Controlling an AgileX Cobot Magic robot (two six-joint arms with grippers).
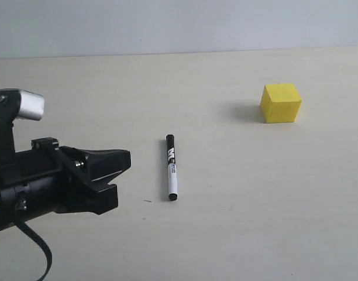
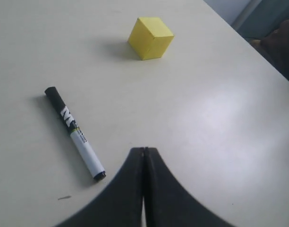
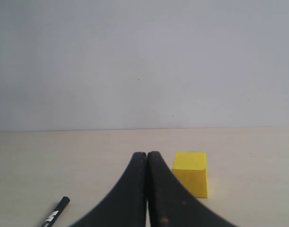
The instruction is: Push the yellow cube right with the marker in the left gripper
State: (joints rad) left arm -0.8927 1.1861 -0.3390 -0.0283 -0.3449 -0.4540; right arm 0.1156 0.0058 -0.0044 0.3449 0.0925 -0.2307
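The marker is seen lying loose on the table, crosswise to the push line. The left gripper, closed and empty, is held left of it; the yellow cube is placed well right.

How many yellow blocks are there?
1. The cube sits alone on the table, to the right of and beyond the marker in the exterior view. No other shows.

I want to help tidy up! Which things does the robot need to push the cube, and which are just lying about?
For the job: marker, lying loose on the table; yellow cube; left gripper, shut and empty.
Just there: right gripper, shut; a tiny dark speck near the marker.
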